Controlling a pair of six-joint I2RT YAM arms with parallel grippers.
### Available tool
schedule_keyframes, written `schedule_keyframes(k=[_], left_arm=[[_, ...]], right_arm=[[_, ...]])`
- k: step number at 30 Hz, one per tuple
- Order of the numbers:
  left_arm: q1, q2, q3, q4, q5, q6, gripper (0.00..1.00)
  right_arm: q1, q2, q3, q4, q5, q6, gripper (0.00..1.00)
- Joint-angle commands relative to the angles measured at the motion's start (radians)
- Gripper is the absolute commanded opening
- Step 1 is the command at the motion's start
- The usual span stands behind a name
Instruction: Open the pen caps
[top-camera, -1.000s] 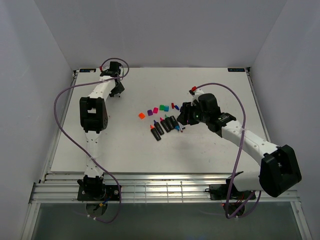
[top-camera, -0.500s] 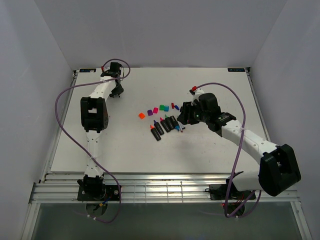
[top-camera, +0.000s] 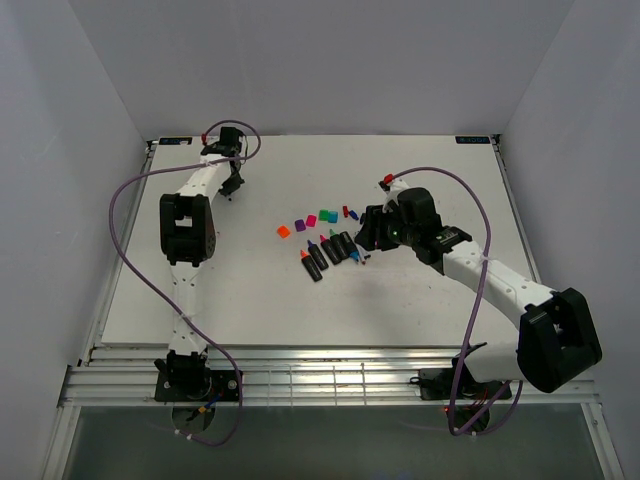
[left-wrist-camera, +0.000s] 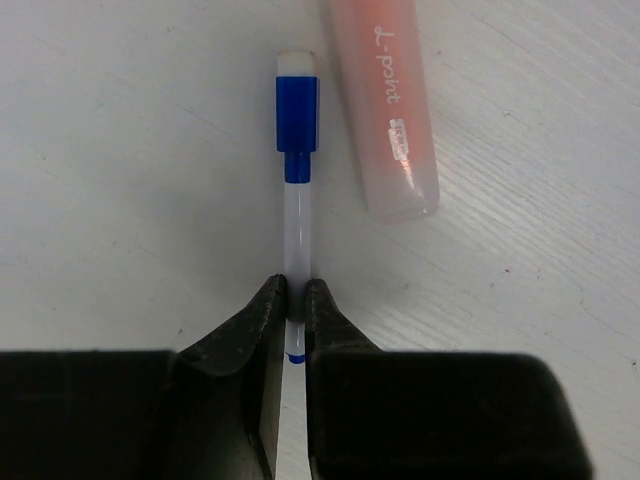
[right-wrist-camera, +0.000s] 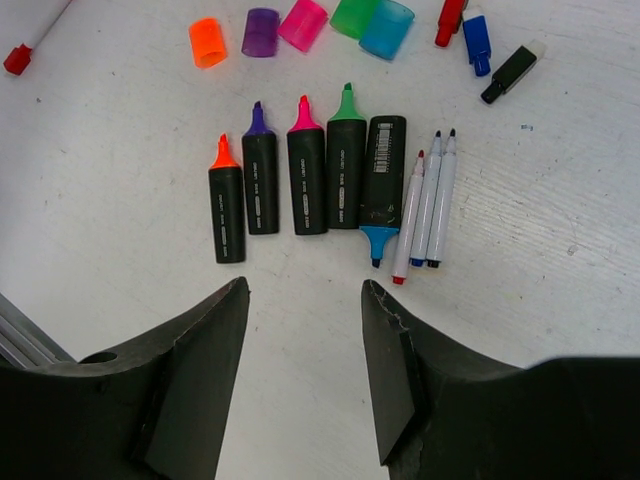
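Note:
In the left wrist view my left gripper (left-wrist-camera: 295, 305) is shut on the white barrel of a thin pen (left-wrist-camera: 297, 225) that lies on the table, its blue cap (left-wrist-camera: 297, 115) on at the far end. From above, that gripper (top-camera: 232, 184) is at the far left of the table. My right gripper (right-wrist-camera: 305, 295) hangs open over bare table just short of a row of uncapped black highlighters (right-wrist-camera: 307, 180) and three thin pens (right-wrist-camera: 427, 210). Beyond them lie loose caps: orange (right-wrist-camera: 208, 42), purple (right-wrist-camera: 261, 32), pink (right-wrist-camera: 302, 24), green (right-wrist-camera: 352, 15), blue (right-wrist-camera: 387, 28).
A translucent orange tube (left-wrist-camera: 385, 110) lies right beside the held pen. Small red (right-wrist-camera: 449, 20), blue (right-wrist-camera: 477, 40) and black (right-wrist-camera: 510, 70) caps sit at the back right. A red-capped thin pen (right-wrist-camera: 30, 40) lies far left. Purple cables loop over both arms.
My left gripper's fingers have closed onto the thin pen's barrel after shifting slightly toward the near edge. The right arm has not moved.

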Motion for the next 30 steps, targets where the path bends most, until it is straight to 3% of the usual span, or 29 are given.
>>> schedule_keyframes(k=[1, 4, 10, 18, 23, 30], left_arm=[[0.02, -0.036, -0.12, -0.054, -0.025, -0.039, 0.06], [0.025, -0.116, -0.187, -0.036, -0.031, -0.058, 0.01], [0.028, -0.298, -0.359, -0.022, -0.031, -0.128, 0.0], [-0.009, -0.613, -0.682, 0.162, 0.245, -0.105, 0.0], [-0.124, -0.861, -0.89, 0.338, 0.442, -0.053, 0.0], [-0.224, -1.108, -1.152, 0.441, 0.631, -0.028, 0.0]], right_arm=[[-0.006, -0.022, -0.005, 0.03, -0.012, -0.012, 0.55], [-0.006, -0.025, -0.007, 0.03, -0.012, -0.01, 0.55], [-0.007, -0.028, -0.002, 0.026, -0.027, -0.002, 0.55], [-0.004, 0.009, 0.013, 0.049, -0.132, 0.042, 0.55], [-0.004, 0.066, 0.036, 0.089, -0.222, 0.11, 0.56], [-0.003, 0.175, 0.077, 0.301, -0.406, 0.24, 0.59]])
